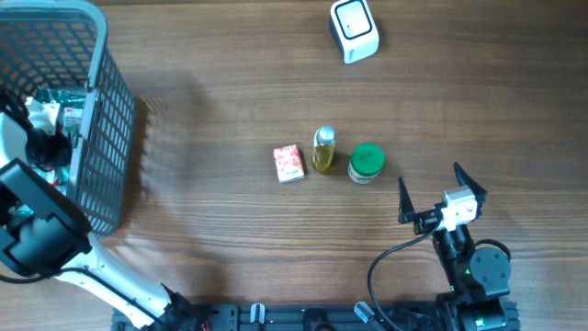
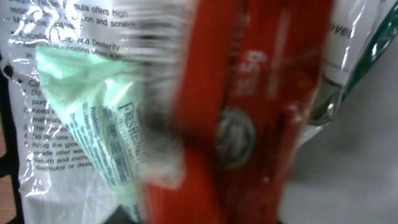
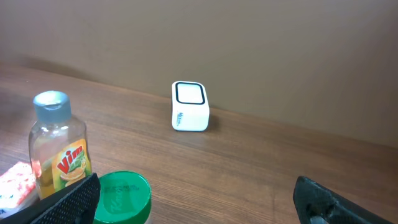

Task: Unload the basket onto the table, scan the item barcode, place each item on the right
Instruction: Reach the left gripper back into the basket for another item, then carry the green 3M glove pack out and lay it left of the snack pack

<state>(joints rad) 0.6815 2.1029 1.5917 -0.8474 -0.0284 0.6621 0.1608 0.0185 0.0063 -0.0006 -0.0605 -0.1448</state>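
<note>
— Where was the item?
— A red packet (image 2: 249, 112), blurred, in the basket (image 1: 101, 110) at the frame's left. We couldn't tell whether our left fingers gripped it; our right fingers (image 3: 71, 199) gaped wide.
— We judged an edge pinch best, leaving its printed faces clear for the scanner (image 1: 354, 29), upper right.

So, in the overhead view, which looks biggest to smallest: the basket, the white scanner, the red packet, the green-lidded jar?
1. basket
2. white scanner
3. red packet and green-lidded jar: about alike from above, so not ranked.
</note>
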